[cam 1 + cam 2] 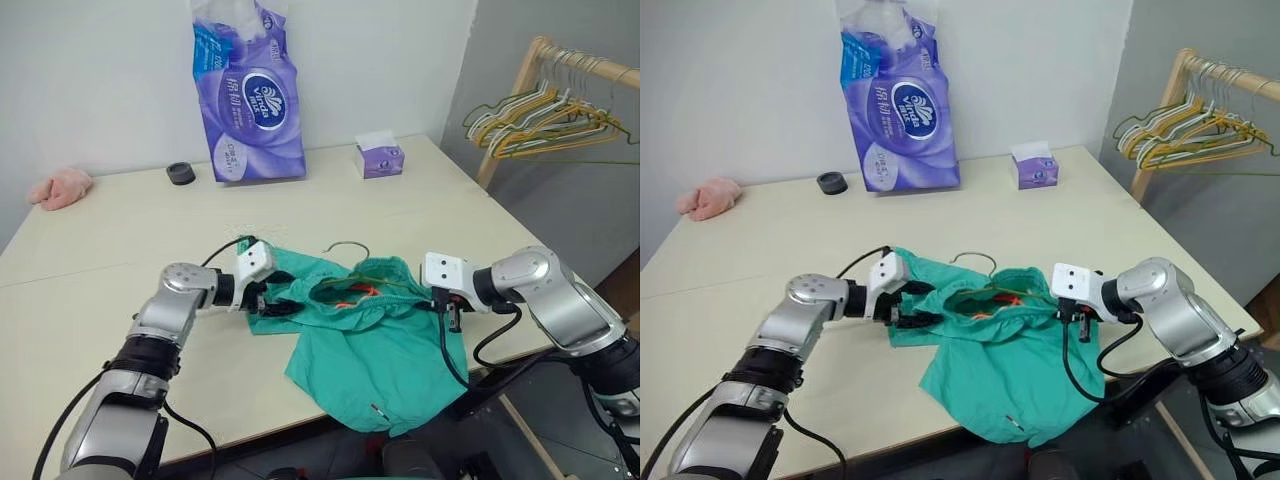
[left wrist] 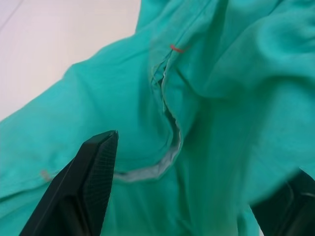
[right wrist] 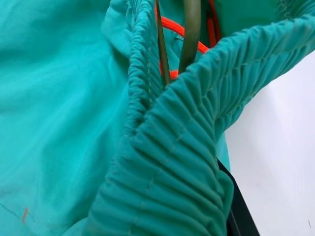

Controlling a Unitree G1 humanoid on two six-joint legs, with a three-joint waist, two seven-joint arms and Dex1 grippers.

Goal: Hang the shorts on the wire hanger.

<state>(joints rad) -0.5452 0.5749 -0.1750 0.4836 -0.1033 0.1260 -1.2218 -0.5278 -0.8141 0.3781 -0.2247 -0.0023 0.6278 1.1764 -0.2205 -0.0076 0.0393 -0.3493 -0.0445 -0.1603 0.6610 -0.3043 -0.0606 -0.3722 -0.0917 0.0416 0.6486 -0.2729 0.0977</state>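
The teal-green soft fabric shorts [image 1: 375, 345] lie on the near edge of the pale bench [image 1: 120, 230], legs drooping over the front, gathered waistband gaping upward. Inside that opening sits the thin dark olive wire hanger [image 1: 350, 248], its hook poking out toward the wall, its long bar running side to side between the two arms. Right pincer [image 1: 450, 312] is clamped on the waistband at the right end, holding it up. Left pincer [image 1: 268, 300] stands apart, fingers [image 2: 93, 177] straddling cloth at the left end without pinching. By my reckoning the left is the free hand, closest to the slack side that needs working along the bar.
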